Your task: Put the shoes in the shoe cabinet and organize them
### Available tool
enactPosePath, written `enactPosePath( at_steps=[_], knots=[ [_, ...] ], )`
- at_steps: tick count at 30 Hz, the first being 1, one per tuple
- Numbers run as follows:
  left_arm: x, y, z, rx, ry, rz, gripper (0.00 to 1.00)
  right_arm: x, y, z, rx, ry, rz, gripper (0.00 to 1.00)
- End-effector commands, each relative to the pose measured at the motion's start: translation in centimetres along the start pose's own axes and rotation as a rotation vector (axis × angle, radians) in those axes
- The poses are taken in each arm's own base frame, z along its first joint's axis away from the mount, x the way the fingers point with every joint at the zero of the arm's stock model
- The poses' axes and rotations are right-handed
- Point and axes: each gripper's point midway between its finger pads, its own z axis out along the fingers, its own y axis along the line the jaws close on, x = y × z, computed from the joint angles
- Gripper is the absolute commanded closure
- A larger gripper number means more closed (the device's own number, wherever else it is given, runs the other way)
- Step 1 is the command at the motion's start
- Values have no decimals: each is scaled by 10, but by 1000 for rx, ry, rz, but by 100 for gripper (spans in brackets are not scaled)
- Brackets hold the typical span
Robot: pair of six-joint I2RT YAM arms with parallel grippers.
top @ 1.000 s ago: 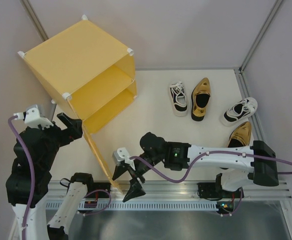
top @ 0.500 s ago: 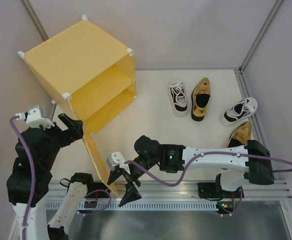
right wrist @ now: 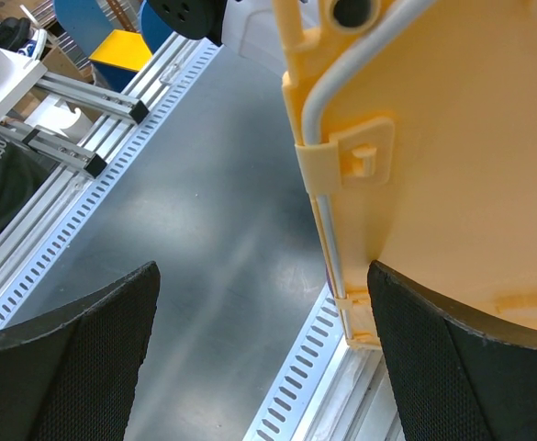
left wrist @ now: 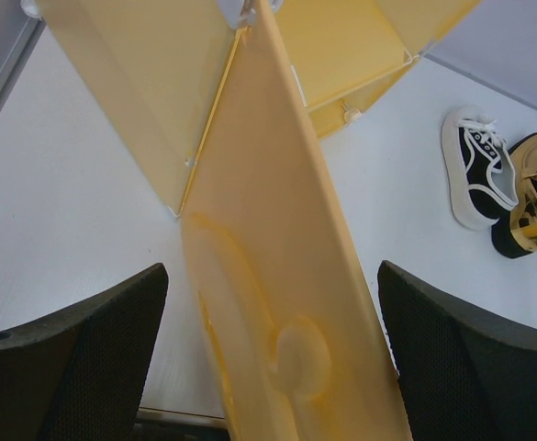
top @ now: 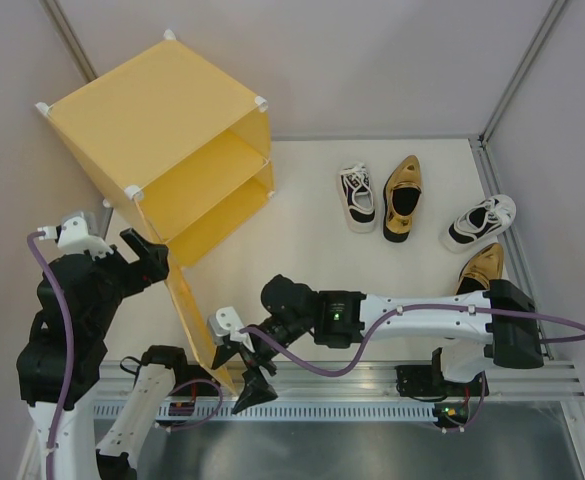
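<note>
The yellow shoe cabinet stands at the far left with its hinged door swung wide open toward the near edge. My right gripper is open at the door's free end; its right finger lies against the door edge. My left gripper is open above the door, whose embossed face runs between its fingers. Two white-and-black sneakers and two gold slip-ons lie on the table at the right. One sneaker and one slip-on show in the left wrist view.
A metal rail with slots runs along the near table edge, with a dark floor below it. Grey walls close the table on the left, back and right. The cabinet's inner shelf is bare.
My right gripper has slid left and toward the near edge, still at the door's free end. The door has swung a little further open. The left arm has shifted slightly.
</note>
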Motion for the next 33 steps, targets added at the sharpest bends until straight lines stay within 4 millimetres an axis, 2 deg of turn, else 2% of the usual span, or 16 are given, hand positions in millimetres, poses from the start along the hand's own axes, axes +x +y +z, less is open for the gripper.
enactPosePath(
  at_steps=[1, 9, 14, 17, 21, 23, 24, 27, 29, 31, 33],
  knots=[
    [7, -3, -8, 20, 33, -22, 2, -20, -1, 4, 5, -35, -53, 2],
    [19, -15, -18, 95, 102, -25, 0, -17, -5, 8, 21, -22, -45, 2],
    [25, -6, -22, 59, 123, 2, 0, -16, -11, 12, 49, -3, -31, 2],
    [28, 0, -21, 30, 124, 12, 3, -16, -11, 12, 55, 0, -30, 2],
    [29, 5, -20, 11, 126, 21, 12, -20, -14, 10, 75, 1, -57, 2],
    [27, 7, -22, 1, 113, 20, 15, -15, -14, 7, 89, 26, -47, 2],
    [26, 7, -23, -4, 107, 20, 18, -18, -16, 4, 109, 25, -61, 2],
    [22, 10, -24, -16, 90, 21, 19, -20, -20, -6, 171, 36, -64, 2],
    [20, 8, -23, -16, 88, 21, 19, -17, -32, -17, 273, 63, -61, 2],
    [18, 7, -22, -12, 87, 19, 18, -26, -40, -32, 369, 54, -73, 2],
    [17, 5, -19, -8, 87, 19, 18, -25, -53, -51, 497, 74, -68, 2]
  ],
)
